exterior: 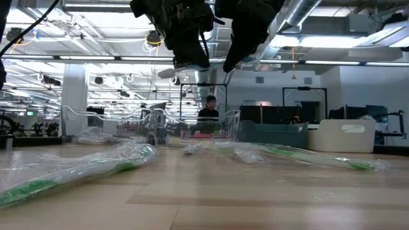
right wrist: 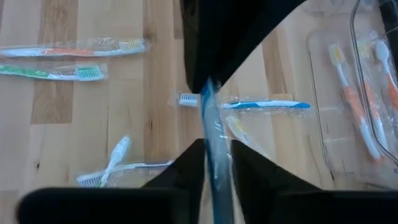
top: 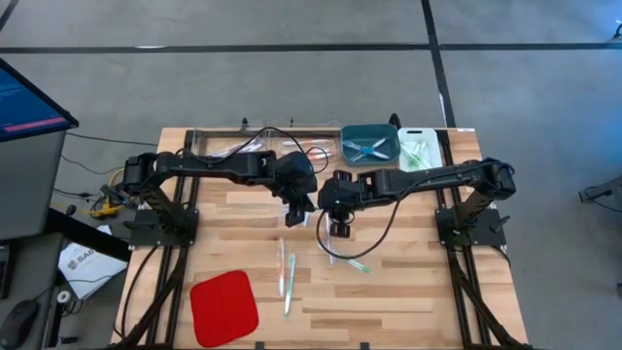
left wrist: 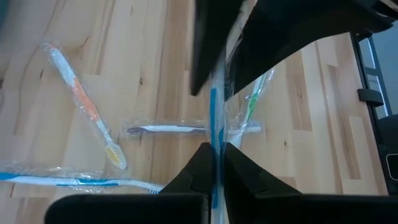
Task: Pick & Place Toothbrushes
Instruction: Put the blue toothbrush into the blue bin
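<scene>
Grey concrete floor [top: 292, 24] with dark lines; beyond, a bright hall with ceiling ducts [exterior: 300, 13].

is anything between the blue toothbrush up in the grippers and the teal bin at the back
No loose object does. The blue toothbrush, clamped in the left gripper with the right gripper at it, hangs above the table; only the right arm itself lies between it and the teal bin.

The tabletop [top: 408, 292] is pale wood in light and darker planks, with a flat red pad [top: 224, 306] on it. Clear-wrapped toothbrushes [right wrist: 74, 60] show orange, green, blue and white, beside a teal bin [top: 369, 146] and a white bin [top: 420, 148]
</scene>
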You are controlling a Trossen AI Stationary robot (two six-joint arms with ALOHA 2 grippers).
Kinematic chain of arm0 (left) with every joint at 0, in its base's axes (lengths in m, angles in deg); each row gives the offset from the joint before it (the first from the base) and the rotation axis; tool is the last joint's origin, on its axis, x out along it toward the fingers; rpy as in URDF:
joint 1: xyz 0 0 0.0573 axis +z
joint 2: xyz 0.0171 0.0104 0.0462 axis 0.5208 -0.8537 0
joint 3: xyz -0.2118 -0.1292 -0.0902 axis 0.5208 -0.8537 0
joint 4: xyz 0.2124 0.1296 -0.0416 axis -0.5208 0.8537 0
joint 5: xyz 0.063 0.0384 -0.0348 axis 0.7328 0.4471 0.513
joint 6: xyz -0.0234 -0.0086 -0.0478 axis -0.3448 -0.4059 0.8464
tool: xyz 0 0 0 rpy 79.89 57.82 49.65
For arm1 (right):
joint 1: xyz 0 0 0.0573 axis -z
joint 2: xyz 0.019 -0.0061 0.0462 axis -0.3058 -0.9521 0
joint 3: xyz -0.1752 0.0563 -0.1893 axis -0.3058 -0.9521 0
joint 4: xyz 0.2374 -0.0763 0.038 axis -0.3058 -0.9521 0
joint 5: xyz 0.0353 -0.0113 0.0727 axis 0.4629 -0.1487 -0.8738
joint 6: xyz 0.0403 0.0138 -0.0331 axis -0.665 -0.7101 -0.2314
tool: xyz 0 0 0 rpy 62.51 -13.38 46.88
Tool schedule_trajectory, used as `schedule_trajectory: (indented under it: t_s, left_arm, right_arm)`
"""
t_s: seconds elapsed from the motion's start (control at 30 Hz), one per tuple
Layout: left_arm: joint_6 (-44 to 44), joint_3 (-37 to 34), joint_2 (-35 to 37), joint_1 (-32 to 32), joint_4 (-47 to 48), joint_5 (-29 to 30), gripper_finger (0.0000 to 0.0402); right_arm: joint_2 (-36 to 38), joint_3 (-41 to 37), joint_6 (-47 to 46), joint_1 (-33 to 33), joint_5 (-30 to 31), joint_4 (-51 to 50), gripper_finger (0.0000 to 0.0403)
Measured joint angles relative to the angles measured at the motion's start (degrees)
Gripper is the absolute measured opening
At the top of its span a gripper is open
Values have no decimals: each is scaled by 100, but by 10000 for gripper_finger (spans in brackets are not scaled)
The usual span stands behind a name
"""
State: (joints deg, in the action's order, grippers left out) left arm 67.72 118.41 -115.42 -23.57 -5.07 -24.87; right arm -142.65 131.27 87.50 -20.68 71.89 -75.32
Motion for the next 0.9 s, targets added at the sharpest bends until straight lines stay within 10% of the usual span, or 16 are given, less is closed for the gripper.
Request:
schedule_trajectory:
  t_s: [0.6, 0.9]
  left_arm:
    - [20, 7, 342, 0, -233, 333, 128]
    - [1, -7, 1225, 86, -665, 1414, 192]
  right_arm:
    - [0, -7, -415, 44, -11, -92, 19]
    - [170, -11, -1021, 511, -94, 124, 19]
